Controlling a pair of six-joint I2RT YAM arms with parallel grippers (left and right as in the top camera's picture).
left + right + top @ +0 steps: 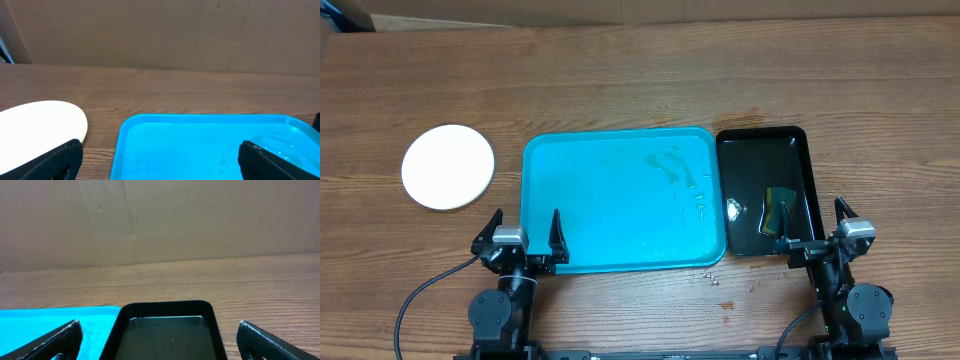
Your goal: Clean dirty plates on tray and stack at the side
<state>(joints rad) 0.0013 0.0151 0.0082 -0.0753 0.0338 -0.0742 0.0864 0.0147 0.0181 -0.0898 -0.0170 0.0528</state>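
From overhead, the turquoise tray [610,210] carries no plate, only wet streaks toward its right end. The plates [448,167] lie on the tabletop [640,70] well to the left of the tray, showing as a single clean white disc; how many are stacked there I cannot tell from above. A black tray [760,165] sits just to the right of the turquoise one, with a yellow-green sponge [780,205] in it. The job looks finished or close to it, so the step in hand is probably to park. Doing that well means keeping both arms back at the tray's near edge and moving nothing toward the stack or the sponge. The left gripper [527,214] sits at the tray's near left corner and the right gripper [813,215] beyond its near right corner, over the black tray's near end. From the left wrist, the jaws stand wide apart and empty, with the plate edge [40,125] left of the tray [200,145]. From the right wrist, the jaws are equally spread and touch nothing, with the black tray [170,330] between them.
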